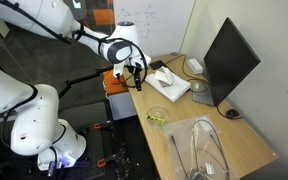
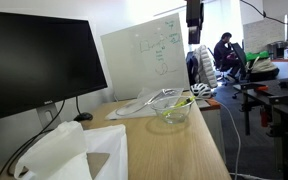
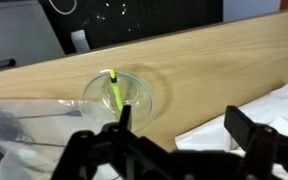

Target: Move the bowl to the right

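Entry: my pincer [image 3: 182, 128] hangs spread and empty above the tabletop [image 3: 204, 50], high enough to line up on the small clear bowl [image 3: 119, 95] before grasping.

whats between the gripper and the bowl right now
Nothing, just air: in an exterior view the open gripper hangs above the bowl with no object between them.

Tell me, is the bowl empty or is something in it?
Not empty. In the wrist view the upright bowl holds a thin yellow-green stick; what it is, I cannot tell.
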